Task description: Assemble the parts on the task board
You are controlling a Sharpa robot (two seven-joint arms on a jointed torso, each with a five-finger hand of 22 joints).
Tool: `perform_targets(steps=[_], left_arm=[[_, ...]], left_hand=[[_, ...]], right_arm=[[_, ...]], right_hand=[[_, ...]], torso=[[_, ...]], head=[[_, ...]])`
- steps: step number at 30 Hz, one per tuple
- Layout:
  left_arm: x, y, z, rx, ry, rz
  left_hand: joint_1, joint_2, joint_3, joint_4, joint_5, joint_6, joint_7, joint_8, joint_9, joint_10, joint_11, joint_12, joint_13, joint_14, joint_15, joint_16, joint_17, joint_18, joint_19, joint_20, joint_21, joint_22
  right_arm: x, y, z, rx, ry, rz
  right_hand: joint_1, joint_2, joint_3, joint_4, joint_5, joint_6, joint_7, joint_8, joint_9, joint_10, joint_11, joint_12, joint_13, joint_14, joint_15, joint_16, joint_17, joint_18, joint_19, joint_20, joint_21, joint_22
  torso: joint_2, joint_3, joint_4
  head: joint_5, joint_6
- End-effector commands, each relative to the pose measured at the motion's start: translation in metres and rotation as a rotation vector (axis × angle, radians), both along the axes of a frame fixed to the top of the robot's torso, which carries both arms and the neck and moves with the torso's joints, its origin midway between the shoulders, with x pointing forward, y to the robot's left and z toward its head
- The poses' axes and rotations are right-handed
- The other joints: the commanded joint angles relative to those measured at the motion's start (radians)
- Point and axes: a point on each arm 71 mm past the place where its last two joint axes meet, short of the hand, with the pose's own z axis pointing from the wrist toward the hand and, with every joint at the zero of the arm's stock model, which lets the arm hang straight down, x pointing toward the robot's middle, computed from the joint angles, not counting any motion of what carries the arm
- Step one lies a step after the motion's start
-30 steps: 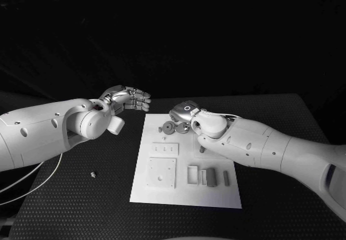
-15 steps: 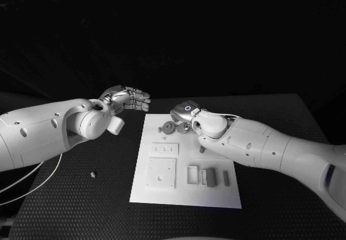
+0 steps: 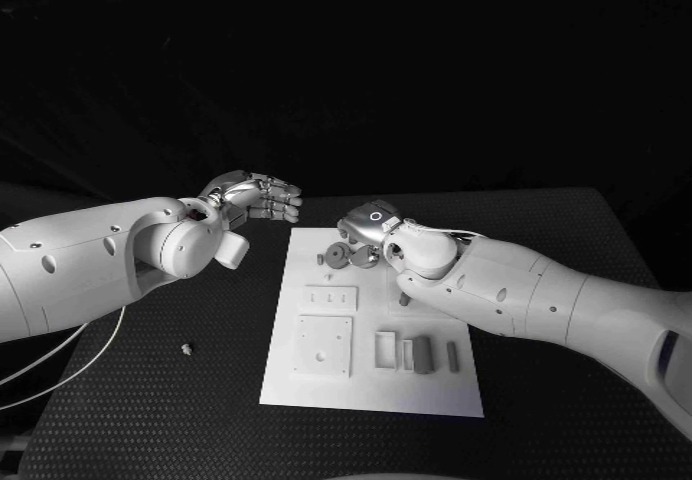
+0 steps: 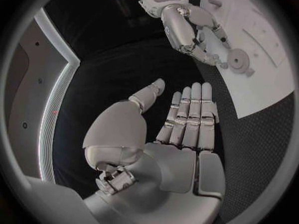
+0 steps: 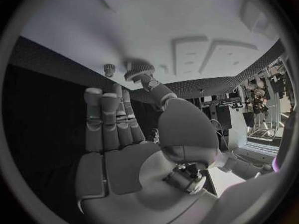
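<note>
On the near half of the board (image 3: pixel 368 385), rectangular parts (image 3: pixel 418 353) lie flat beside two raised plates (image 3: pixel 326 343), and a small loose piece (image 3: pixel 186 349) rests on the table (image 3: pixel 159 400) off the board's left edge. At the far end, the right hand (image 3: pixel 369 226) hangs over a gear (image 5: pixel 141 68), thumb tip at the gear and the other fingers straight, side by side; whether it grips the gear cannot be told. Beyond the board's far left corner, the left hand (image 4: pixel 181 119) hovers above the table, fingers extended together, thumb apart, holding nothing.
</note>
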Motion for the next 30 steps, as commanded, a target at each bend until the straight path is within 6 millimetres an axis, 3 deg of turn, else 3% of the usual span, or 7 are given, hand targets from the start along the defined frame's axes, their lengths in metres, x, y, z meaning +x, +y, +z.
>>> perform_targets(steps=[1,4,8,16,23,28,30], left_arm=[[0.0,-0.001,0.002,-0.004,-0.009,-0.008],[0.0,-0.001,0.002,-0.003,-0.008,-0.007],[0.0,-0.002,0.002,-0.004,-0.008,-0.008],[0.0,-0.003,0.001,-0.004,-0.008,-0.01],[0.0,-0.004,0.001,-0.004,-0.007,-0.013],[0.001,-0.005,0.001,-0.004,-0.007,-0.015],[0.0,-0.004,0.002,-0.004,-0.006,-0.014]], left_hand=[[-0.004,-0.005,-0.004,0.001,0.004,-0.004,0.023,-0.007,0.001,0.006,0.003,-0.006,-0.002,0.005,0.005,-0.003,0.002,0.015,0.009,-0.001,-0.006,0.001],[-0.005,-0.005,-0.004,0.001,0.004,-0.004,0.023,-0.007,0.001,0.006,0.003,-0.007,-0.002,0.005,0.005,-0.003,0.002,0.015,0.009,-0.001,-0.006,0.001],[-0.005,-0.005,-0.004,0.001,0.004,-0.004,0.023,-0.007,0.001,0.006,0.003,-0.007,-0.002,0.005,0.005,-0.003,0.002,0.015,0.009,-0.001,-0.006,0.002],[-0.005,-0.005,-0.004,0.001,0.004,-0.004,0.023,-0.007,0.002,0.006,0.003,-0.007,-0.002,0.005,0.005,-0.004,0.002,0.015,0.009,-0.001,-0.006,0.002],[-0.005,-0.005,-0.004,0.002,0.004,-0.004,0.023,-0.007,0.002,0.007,0.003,-0.007,-0.002,0.005,0.005,-0.004,0.002,0.015,0.009,-0.001,-0.006,0.002],[-0.005,-0.005,-0.004,0.002,0.004,-0.004,0.023,-0.007,0.002,0.007,0.004,-0.007,-0.002,0.005,0.005,-0.004,0.002,0.015,0.009,-0.001,-0.006,0.002],[-0.005,-0.005,-0.004,0.002,0.004,-0.004,0.023,-0.007,0.002,0.007,0.004,-0.007,-0.002,0.005,0.005,-0.004,0.002,0.015,0.009,-0.001,-0.006,0.002]], right_arm=[[0.0,0.001,0.003,0.039,-0.018,0.006],[0.0,0.003,0.002,0.041,-0.008,0.012],[0.0,0.007,0.001,0.036,-0.002,0.017],[0.002,0.013,0.0,0.022,0.01,0.02],[0.002,0.017,-0.005,0.016,0.018,0.031],[0.002,0.018,-0.009,0.015,0.021,0.032],[0.002,0.018,-0.009,0.013,0.024,0.035]], right_hand=[[-0.018,-0.049,0.01,0.03,-0.002,-0.031,-0.011,-0.017,-0.008,-0.026,0.009,-0.013,-0.008,-0.008,0.008,-0.012,-0.003,0.101,-0.005,0.002,-0.011,0.01],[-0.03,-0.108,0.041,0.084,-0.002,-0.053,-0.028,-0.025,-0.014,-0.07,0.023,-0.013,-0.023,-0.023,0.022,-0.017,-0.004,0.101,-0.014,0.007,-0.022,0.007],[-0.028,-0.147,0.066,0.143,-0.006,-0.068,-0.047,-0.025,-0.013,-0.088,0.03,-0.009,-0.034,-0.039,0.028,-0.014,-0.001,0.101,-0.024,0.011,-0.027,0.012],[-0.012,-0.145,0.065,0.153,-0.008,-0.065,-0.053,-0.016,-0.009,-0.084,0.029,-0.004,-0.035,-0.045,0.027,-0.009,0.002,0.101,-0.029,0.012,-0.025,0.017],[0.019,-0.117,0.034,0.133,-0.008,-0.057,-0.058,-0.001,-0.001,-0.033,0.009,0.033,0.009,-0.047,0.008,-0.002,0.004,0.101,-0.034,0.013,-0.019,0.02],[0.036,-0.098,-0.005,0.104,-0.006,-0.052,-0.071,0.011,0.003,-0.028,-0.028,0.173,0.255,-0.04,-0.026,0.0,0.003,0.101,-0.029,0.013,-0.015,0.018],[0.037,-0.098,-0.01,0.102,-0.006,-0.054,-0.073,0.012,0.002,-0.097,-0.034,0.291,0.412,-0.04,-0.031,0.01,0.008,0.101,-0.028,0.011,-0.01,0.02]], torso=[[0.0,-0.001,0.0001],[0.0,-0.0013,0.0003],[0.001,-0.0014,0.0002],[0.0,-0.002,0.0019],[0.001,-0.0021,0.0029],[0.0,-0.0022,0.0019],[0.001,-0.0024,0.0029]], head=[[0.002,-0.001],[0.003,-0.001],[0.003,-0.001],[0.006,-0.002],[0.008,-0.004],[0.012,-0.004],[0.012,-0.006]])
